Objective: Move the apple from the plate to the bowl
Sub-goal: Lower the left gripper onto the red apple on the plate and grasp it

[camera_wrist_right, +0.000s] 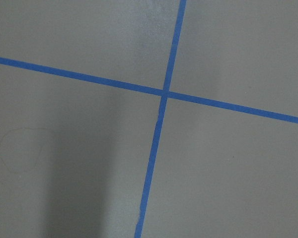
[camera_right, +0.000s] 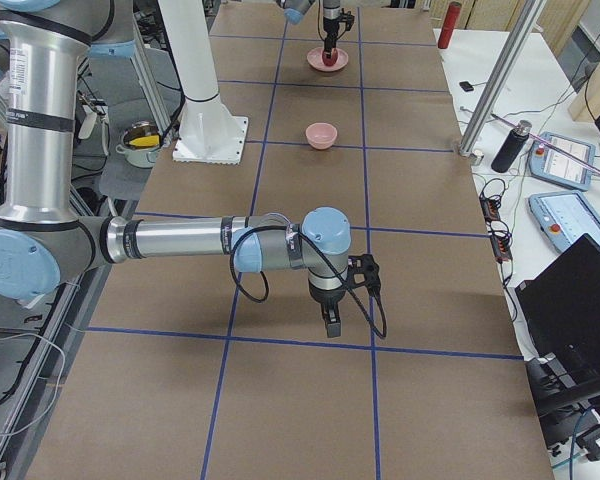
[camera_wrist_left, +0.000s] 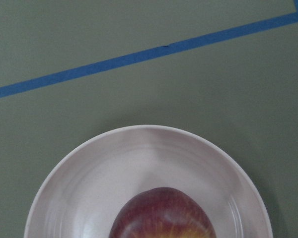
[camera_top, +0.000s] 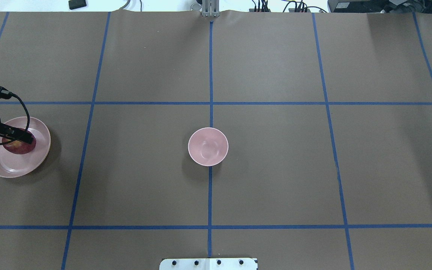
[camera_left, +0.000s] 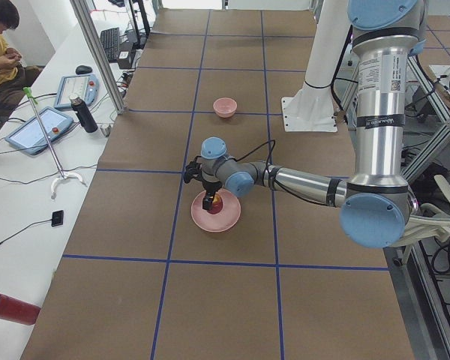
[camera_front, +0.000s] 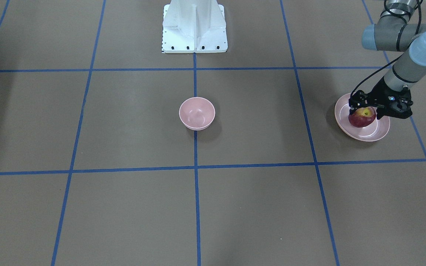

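The dark red apple (camera_front: 362,119) with a yellow-green stem patch rests on the wide pale pink plate (camera_front: 379,132) at the table's left end. My left gripper (camera_front: 364,112) is down over the apple, with a finger against each of its sides, and is open. The left wrist view shows the top of the apple (camera_wrist_left: 161,215) on the plate (camera_wrist_left: 89,173). The small deep pink bowl (camera_front: 197,113) stands empty at the table's middle. My right gripper (camera_right: 333,322) hangs above bare table on the far side. I cannot tell whether it is open or shut.
The white robot base (camera_front: 194,27) stands at the table's edge behind the bowl. Blue tape lines cross the brown table. A bench with tablets, a bottle and a seated person (camera_left: 4,37) runs along the operators' side.
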Controlling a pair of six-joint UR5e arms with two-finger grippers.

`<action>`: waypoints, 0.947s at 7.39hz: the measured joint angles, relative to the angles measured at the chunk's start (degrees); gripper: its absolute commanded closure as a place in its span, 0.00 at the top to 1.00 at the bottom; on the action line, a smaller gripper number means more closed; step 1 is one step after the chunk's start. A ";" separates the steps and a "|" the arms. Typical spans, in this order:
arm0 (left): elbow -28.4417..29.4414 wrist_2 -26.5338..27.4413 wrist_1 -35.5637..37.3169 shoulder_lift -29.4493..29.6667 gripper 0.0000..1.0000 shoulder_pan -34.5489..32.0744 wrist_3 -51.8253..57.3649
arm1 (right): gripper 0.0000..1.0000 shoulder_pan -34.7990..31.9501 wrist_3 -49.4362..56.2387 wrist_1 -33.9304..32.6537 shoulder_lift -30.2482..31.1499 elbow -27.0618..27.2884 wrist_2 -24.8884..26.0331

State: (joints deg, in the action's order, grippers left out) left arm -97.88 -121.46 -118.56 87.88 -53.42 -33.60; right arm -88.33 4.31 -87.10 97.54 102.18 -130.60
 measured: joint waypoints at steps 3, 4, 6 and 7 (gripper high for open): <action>1.92 -0.25 -0.32 0.29 0.98 1.00 -0.22 | 1.00 0.00 -0.02 0.00 0.01 0.01 0.00; 2.19 -0.41 -0.34 0.33 0.93 1.08 -0.23 | 1.00 0.00 -0.01 0.00 0.02 0.00 0.00; 2.31 -0.53 -0.41 0.39 0.61 1.15 -0.12 | 1.00 0.00 0.00 0.00 0.02 0.01 0.00; 2.24 -0.60 -0.43 0.47 0.61 1.16 -0.08 | 1.00 0.00 0.00 0.02 0.02 0.02 0.00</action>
State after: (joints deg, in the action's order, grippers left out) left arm -95.64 -122.07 -118.99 88.35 -52.26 -33.68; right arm -88.33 4.31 -87.08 97.56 102.20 -130.61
